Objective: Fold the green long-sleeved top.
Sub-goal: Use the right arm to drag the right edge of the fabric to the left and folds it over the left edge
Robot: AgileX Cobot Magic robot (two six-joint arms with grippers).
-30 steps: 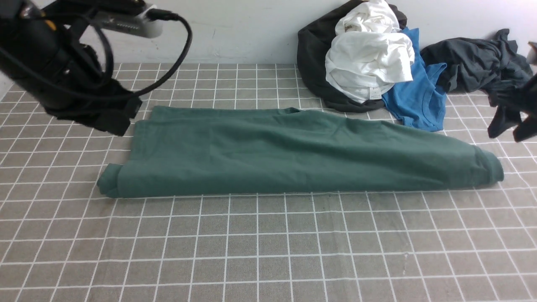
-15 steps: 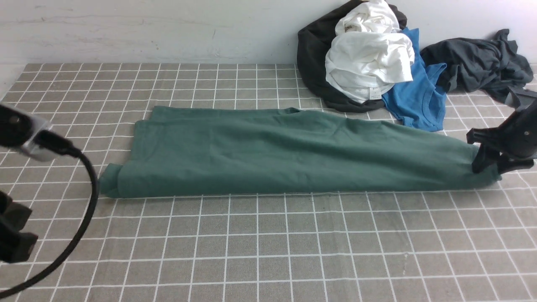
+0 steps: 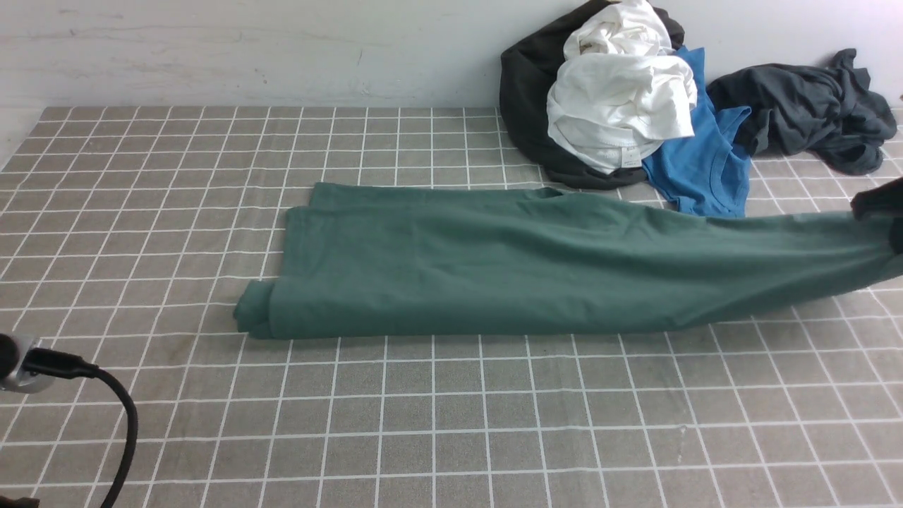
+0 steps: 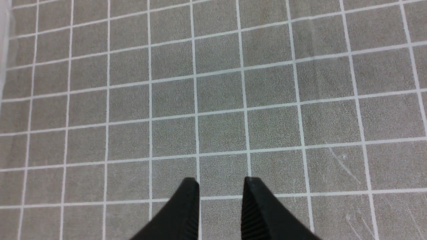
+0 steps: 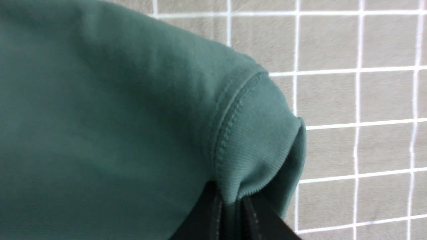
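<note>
Two grippers: one idle, one gripping.
Left gripper [image 4: 222, 181]: black fingers part-open, nothing between them; only grey checked tablecloth [image 4: 213, 100] beneath.
Garment: dark green cotton long-sleeved top [image 3: 508, 268], a long folded band well apart from the left fingers, its ribbed edge [image 5: 260, 146] between the right ones.
Right gripper [image 5: 230, 200]: clamped on that edge.
Risk: the thin pinch may slip, or pulling may undo the folds.
Hidden: right gripper mostly cut off in the front view; sleeves tucked away.
</note>
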